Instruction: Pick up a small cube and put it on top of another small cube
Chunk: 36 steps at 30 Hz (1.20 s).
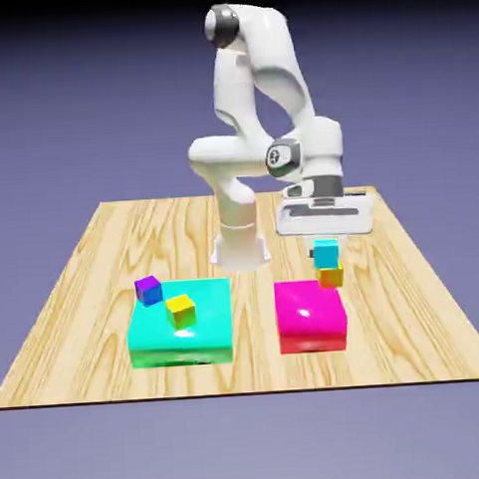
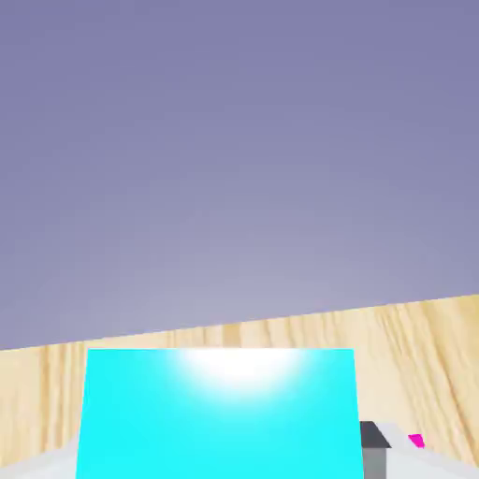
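Resting on top of a small orange-yellow cube (image 1: 332,276), the small plain cyan cube (image 1: 326,251) sits over the back right corner of the flat magenta block (image 1: 311,315) on the exterior view's right side of the light wooden table (image 1: 87,283). The white robot arm (image 1: 259,93) bends down over this little stack, and its two-finger gripper (image 1: 320,247) hangs right at the cyan cube. A dark finger tip shows against the cube's left side in the exterior view, but whether the fingers are pinching the cube or have spread off it cannot be told from here.

From the hand view, the cyan cube (image 2: 221,412) fills the bottom of the picture, large and bright, between the finger positions. One grey finger tip (image 2: 374,449) shows just beside its right edge, with a sliver of magenta next to it; the other finger is hidden. Wood grain and the plain blue-violet backdrop lie beyond.

On the exterior view's left, a large flat cyan block (image 1: 182,327) carries a small purple cube (image 1: 149,289) and a small yellow cube (image 1: 181,310), near each other but apart.
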Each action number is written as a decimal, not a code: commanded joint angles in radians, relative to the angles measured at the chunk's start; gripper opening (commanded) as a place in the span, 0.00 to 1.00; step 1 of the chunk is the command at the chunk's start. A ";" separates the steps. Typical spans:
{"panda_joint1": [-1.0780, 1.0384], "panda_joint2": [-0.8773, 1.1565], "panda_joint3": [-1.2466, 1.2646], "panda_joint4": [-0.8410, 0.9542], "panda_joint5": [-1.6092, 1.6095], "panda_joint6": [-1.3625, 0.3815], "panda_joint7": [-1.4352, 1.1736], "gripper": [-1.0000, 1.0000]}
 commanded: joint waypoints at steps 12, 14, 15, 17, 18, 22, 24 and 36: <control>0.121 -0.019 -0.435 0.007 -0.113 -0.102 -0.012 0.00; 0.141 -0.022 -0.507 0.009 -0.132 -0.119 -0.014 0.00; 0.151 -0.023 -0.544 0.009 -0.142 -0.128 -0.015 0.00; 0.171 -0.027 -0.616 0.011 -0.160 -0.145 -0.016 0.00; 0.181 -0.028 -0.652 0.011 -0.170 -0.153 -0.017 0.00; 0.221 -0.034 -0.797 0.014 -0.208 -0.187 -0.021 0.00; 0.241 -0.038 -0.870 0.015 -0.227 -0.204 -0.023 0.00; 0.096 0.051 -0.803 -0.002 -0.231 -0.145 -0.033 0.00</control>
